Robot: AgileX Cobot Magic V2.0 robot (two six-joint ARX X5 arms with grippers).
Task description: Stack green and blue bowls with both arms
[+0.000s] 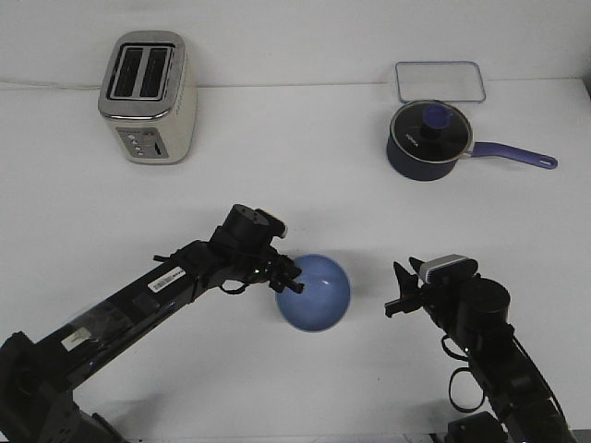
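Note:
The blue bowl (316,295) is held above the table, near its front centre. My left gripper (289,277) reaches in from the left, and its fingers are closed on the bowl's left rim. My right gripper (395,291) is a short way to the right of the bowl, apart from it, with its fingers spread open and nothing between them. The green bowl does not show in this view.
A cream and silver toaster (148,97) stands at the back left. At the back right is a dark navy saucepan (427,140) with a lid and a purple handle pointing right. Behind it lies a clear flat lid (440,81).

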